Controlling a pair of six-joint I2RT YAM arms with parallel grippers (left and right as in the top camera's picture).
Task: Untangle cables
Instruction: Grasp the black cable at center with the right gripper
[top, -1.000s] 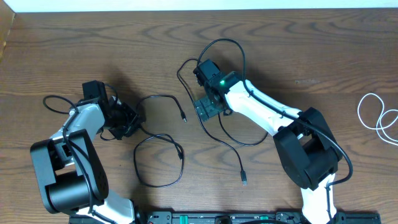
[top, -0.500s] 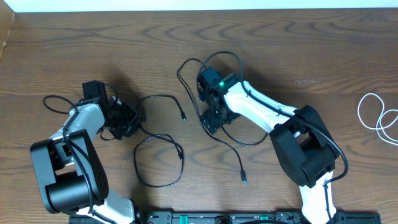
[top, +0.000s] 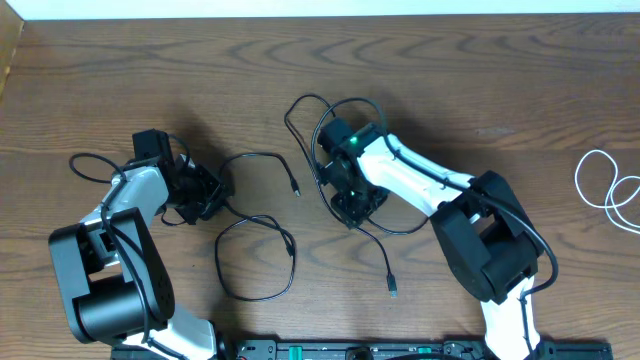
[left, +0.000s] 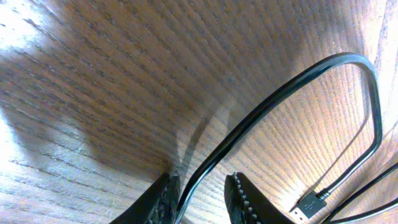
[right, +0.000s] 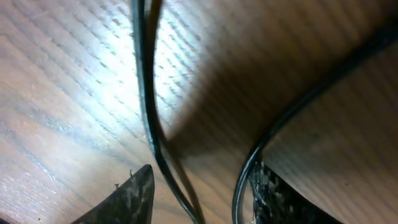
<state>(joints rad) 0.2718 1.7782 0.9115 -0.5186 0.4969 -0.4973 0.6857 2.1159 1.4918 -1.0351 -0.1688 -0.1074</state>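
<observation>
Since the black cable lies between the spread fingers of the right gripper, grasping seems underway; the left gripper, fingers apart, straddles another stretch. Next: pinch, then pull apart gently. White cable lies well apart.

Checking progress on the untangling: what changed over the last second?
The right gripper slid back toward the robot's side along the black cable, its jaws narrowing around two strands without yet pinching them. The left gripper and the white cable stayed put.
</observation>
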